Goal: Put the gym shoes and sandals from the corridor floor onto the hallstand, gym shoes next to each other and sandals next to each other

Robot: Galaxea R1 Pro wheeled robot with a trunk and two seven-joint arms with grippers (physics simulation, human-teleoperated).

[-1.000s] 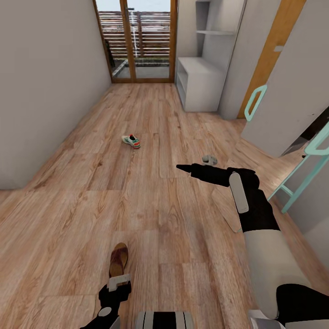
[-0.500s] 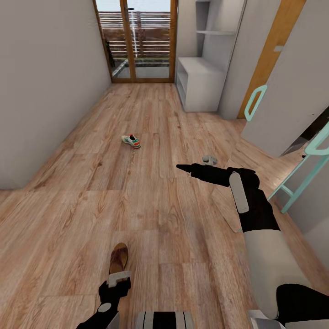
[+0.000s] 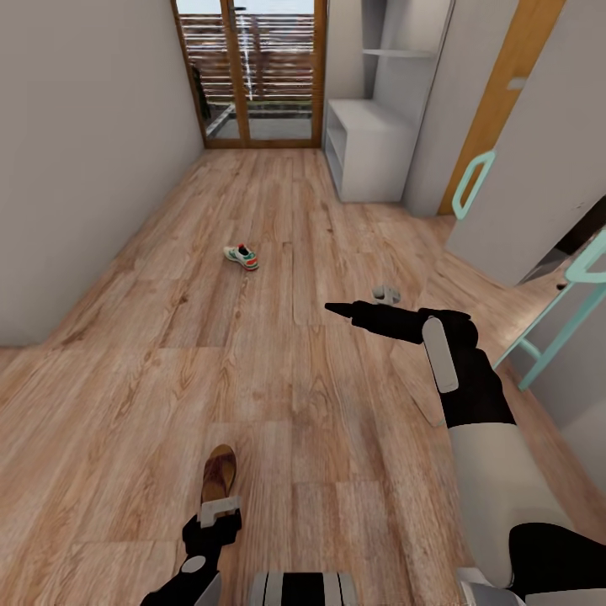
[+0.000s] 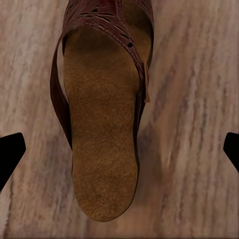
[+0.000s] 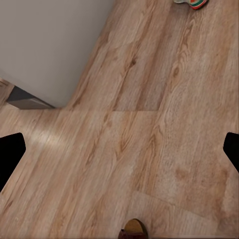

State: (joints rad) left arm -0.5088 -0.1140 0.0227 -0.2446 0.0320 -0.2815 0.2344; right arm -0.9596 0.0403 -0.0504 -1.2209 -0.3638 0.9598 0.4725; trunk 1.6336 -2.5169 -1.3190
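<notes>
The sandal (image 4: 102,124) is centred between the spread left pincer (image 4: 119,149) tips; its long axis is seen crossing their closing line.

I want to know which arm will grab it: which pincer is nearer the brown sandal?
Left. The left pincer hovers open right over the sandal, fingertips either side of it. The right pincer points out over bare floor, well beyond it.

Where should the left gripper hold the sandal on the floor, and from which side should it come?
Probably across the narrow waist of the sandal, coming straight down from above. It lies flat, sole down, on the floor, and the open left gripper already straddles it, one fingertip on each long side.
</notes>
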